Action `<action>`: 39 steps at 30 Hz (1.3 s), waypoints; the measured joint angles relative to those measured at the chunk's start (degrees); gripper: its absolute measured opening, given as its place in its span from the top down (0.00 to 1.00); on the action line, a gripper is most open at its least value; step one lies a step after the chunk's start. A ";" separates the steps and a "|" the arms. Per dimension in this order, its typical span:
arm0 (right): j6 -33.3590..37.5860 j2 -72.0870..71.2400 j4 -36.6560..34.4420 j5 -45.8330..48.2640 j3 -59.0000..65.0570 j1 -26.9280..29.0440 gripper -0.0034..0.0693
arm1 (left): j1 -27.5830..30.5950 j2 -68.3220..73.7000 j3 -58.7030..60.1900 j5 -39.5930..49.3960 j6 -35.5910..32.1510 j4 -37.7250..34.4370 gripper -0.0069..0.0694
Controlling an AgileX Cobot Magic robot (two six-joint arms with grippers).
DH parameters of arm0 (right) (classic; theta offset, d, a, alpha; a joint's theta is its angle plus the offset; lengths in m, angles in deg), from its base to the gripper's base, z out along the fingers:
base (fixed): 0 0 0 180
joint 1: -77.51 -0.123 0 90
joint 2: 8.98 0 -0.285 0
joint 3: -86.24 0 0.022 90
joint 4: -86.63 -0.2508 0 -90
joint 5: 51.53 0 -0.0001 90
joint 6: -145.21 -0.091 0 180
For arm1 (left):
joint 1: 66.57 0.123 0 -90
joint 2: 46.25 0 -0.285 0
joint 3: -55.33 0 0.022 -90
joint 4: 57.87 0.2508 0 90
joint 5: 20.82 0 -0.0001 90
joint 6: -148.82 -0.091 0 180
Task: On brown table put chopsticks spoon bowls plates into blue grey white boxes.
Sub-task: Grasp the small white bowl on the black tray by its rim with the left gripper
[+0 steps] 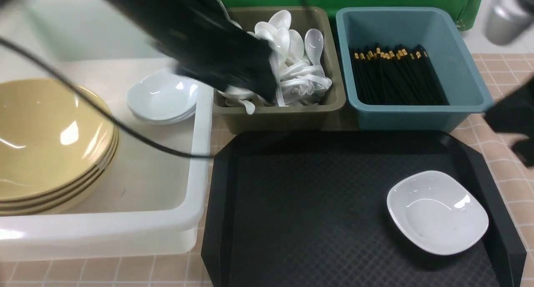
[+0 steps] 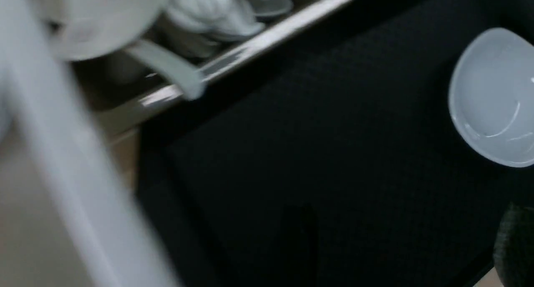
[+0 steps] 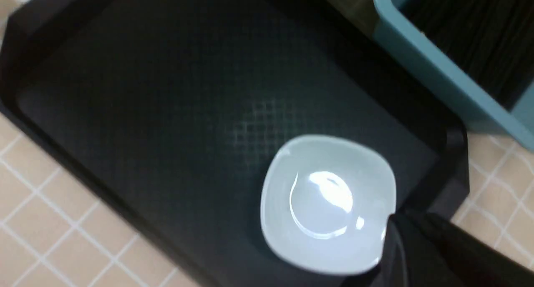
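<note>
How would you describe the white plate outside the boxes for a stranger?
Start at the large black tray. Toward its right side lies one small white plate. The other white plates sit stacked inside the white tub; this one lies alone.

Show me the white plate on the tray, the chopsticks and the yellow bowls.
white plate point(image 1: 437, 212), front view, its hollow centre.
chopsticks point(image 1: 394, 76), front view, middle of the bundle.
yellow bowls point(image 1: 46, 137), front view, top bowl's inside.

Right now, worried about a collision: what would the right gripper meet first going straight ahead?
Likely the white plate on the black tray, just ahead of the right gripper; depth unclear.
</note>
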 joint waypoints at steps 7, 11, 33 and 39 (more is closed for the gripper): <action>-4.51 -10.98 3.26 1.49 12.05 0.00 0.88 | -11.90 14.56 -1.38 -12.04 0.07 -0.11 0.20; -5.25 -15.37 4.14 2.04 15.82 0.00 0.87 | -13.84 21.40 -5.30 -14.76 0.65 -0.18 0.20; -6.07 -17.08 3.27 -7.50 16.54 0.00 0.86 | -17.01 33.27 -25.16 -0.98 2.89 5.54 0.88; 2.31 -10.58 -5.95 -8.77 8.47 0.00 0.86 | -8.40 24.19 -27.96 4.81 1.46 8.00 0.90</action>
